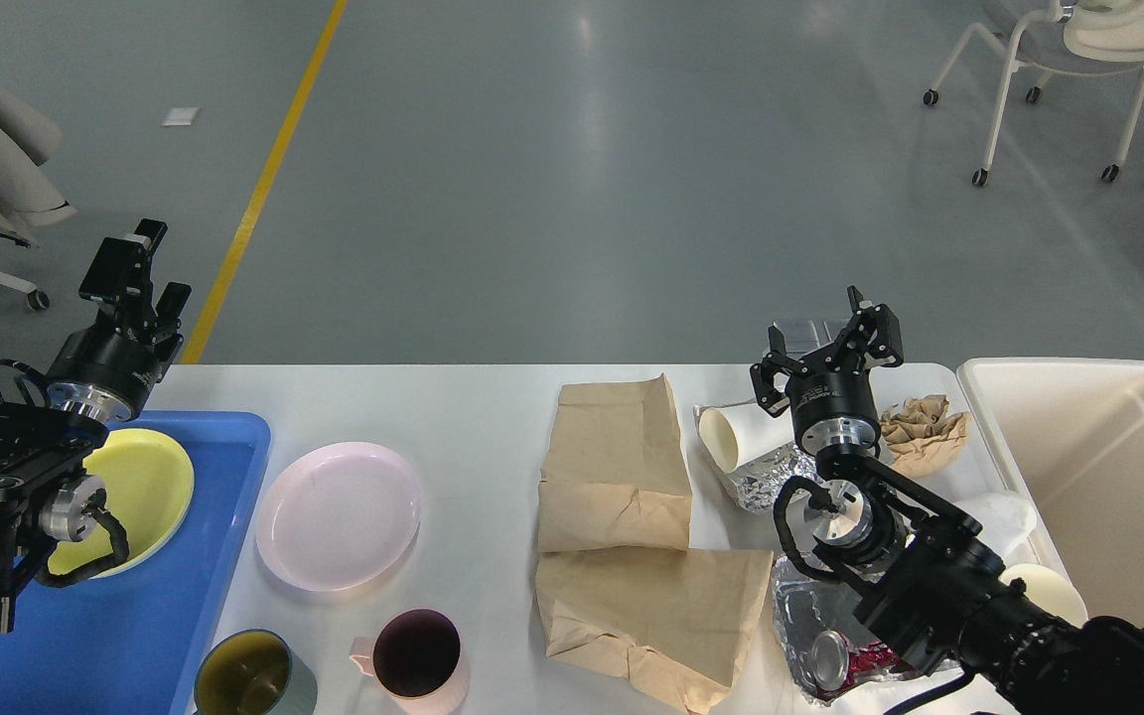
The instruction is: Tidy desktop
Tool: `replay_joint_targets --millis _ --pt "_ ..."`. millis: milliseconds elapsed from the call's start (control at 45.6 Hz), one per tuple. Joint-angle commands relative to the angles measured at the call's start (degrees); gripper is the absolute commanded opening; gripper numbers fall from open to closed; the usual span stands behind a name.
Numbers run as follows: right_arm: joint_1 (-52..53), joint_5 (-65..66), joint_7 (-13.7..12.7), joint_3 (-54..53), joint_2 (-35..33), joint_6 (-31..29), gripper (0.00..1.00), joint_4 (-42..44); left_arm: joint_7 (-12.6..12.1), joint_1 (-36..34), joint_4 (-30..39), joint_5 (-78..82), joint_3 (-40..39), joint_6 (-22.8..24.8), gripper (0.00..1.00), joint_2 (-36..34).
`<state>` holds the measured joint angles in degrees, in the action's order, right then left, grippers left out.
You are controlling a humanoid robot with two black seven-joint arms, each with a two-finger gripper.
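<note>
The white desktop (473, 417) holds dishes on the left and litter on the right. My left gripper (147, 283) hangs open and empty above the table's far left corner, just behind the blue tray (234, 467). Over the far right part of the table my right gripper (823, 346) is open with nothing held. It hovers above a tipped white paper cup (736, 437) and crumpled foil (766, 477). A crumpled brown paper ball (925, 427) lies just right of it, and a clear plastic container (798, 331) shows behind its fingers.
A yellow bowl (150, 477) sits in the tray; a pink plate (339, 514) lies beside it. Two brown paper bags (617, 467) (656, 611) fill the middle. A green mug (254, 675), pink mug (418, 655) and crushed can (835, 660) are near the front. A cream bin (1108, 477) stands on the right.
</note>
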<state>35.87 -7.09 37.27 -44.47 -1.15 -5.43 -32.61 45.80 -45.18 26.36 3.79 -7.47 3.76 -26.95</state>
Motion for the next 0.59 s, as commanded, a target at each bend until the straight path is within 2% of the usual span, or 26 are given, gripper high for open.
replay_joint_targets --millis 0,570 --pt "-0.01 -0.03 0.0 0.0 0.0 -0.02 1.0 0.0 0.34 0.0 0.01 -0.01 0.08 -0.07 1.0 0.15" --pt "-0.01 -0.03 0.0 0.0 0.0 -0.02 1.0 0.0 -0.01 0.44 -0.17 -0.19 -0.79 -0.16 1.0 0.06"
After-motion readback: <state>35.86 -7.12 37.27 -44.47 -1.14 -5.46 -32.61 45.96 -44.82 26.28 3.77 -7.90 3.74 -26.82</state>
